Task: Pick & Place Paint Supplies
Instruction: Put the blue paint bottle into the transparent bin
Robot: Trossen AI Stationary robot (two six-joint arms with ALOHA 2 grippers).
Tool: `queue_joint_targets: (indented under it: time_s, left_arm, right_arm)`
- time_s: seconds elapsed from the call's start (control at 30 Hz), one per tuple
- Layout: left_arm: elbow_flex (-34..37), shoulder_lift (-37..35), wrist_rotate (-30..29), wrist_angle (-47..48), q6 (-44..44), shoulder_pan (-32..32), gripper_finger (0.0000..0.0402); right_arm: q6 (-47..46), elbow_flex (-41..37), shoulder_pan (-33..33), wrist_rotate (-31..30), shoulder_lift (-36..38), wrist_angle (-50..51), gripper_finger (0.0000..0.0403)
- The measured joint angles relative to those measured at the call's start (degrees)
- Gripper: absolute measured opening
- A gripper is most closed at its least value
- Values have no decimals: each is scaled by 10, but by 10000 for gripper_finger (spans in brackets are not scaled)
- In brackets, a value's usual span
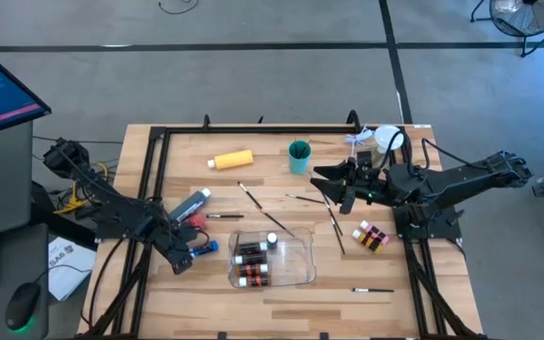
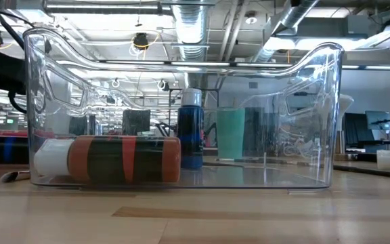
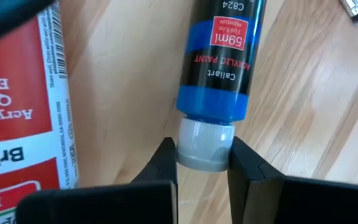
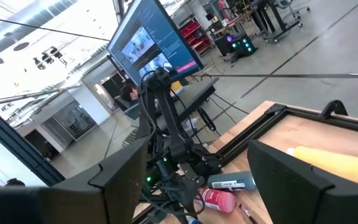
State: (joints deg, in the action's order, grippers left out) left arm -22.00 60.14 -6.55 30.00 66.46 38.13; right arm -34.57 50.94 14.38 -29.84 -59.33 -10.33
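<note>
A few small bottles [image 1: 250, 263] are already laid in the tray [image 1: 302, 274], while the blue tube [image 3: 219, 56], lying on the worktop [image 1: 442, 293] by the red tube [image 1: 189, 221], is pinched at its cap by the left claw [image 3: 202, 163] (right claw [image 1: 339, 185] spread idle), and brushes [image 1: 333, 227], yellow bottle [image 1: 231, 160] and more remain.

My left gripper [image 3: 202, 163] has its two dark fingers [image 3: 161, 163] pressed against either side of the grey cap [image 3: 204, 144] of the blue paint tube [image 3: 222, 59], which lies flat on the wooden table [image 3: 129, 81]. Just beside it, not touching, lies a red and white paint tube [image 3: 20, 118] with a barcode. The tip of a brush [image 3: 356, 7] shows at the corner.
</note>
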Motion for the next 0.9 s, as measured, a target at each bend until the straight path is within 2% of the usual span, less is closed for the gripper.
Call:
queue_joint_targets:
  time_s: [0.17, 0.27, 0.53, 0.63, 0.73, 0.9]
  left_arm:
    - [0, 0, 0, -6, 0, 0, 28]
    - [-4, 0, 0, -6, 2, 0, 28]
    - [-33, -2, 1, -5, 0, 0, 28]
    - [-41, -2, 19, -1, -1, 0, 28]
    - [-51, -2, 35, 9, -1, 0, 28]
    - [-75, -5, 36, 24, -5, 0, 28]
  right_arm:
    - [0, 1, -7, 0, -9, -5, 270]
    - [-24, 0, -16, 22, -20, -2, 270]
    - [-88, 8, -65, 211, -109, -11, 270]
    - [-61, 35, -76, 279, -145, -9, 270]
    - [-16, 86, -84, 321, -176, 14, 270]
    - [67, 204, -102, 355, -228, 177, 270]
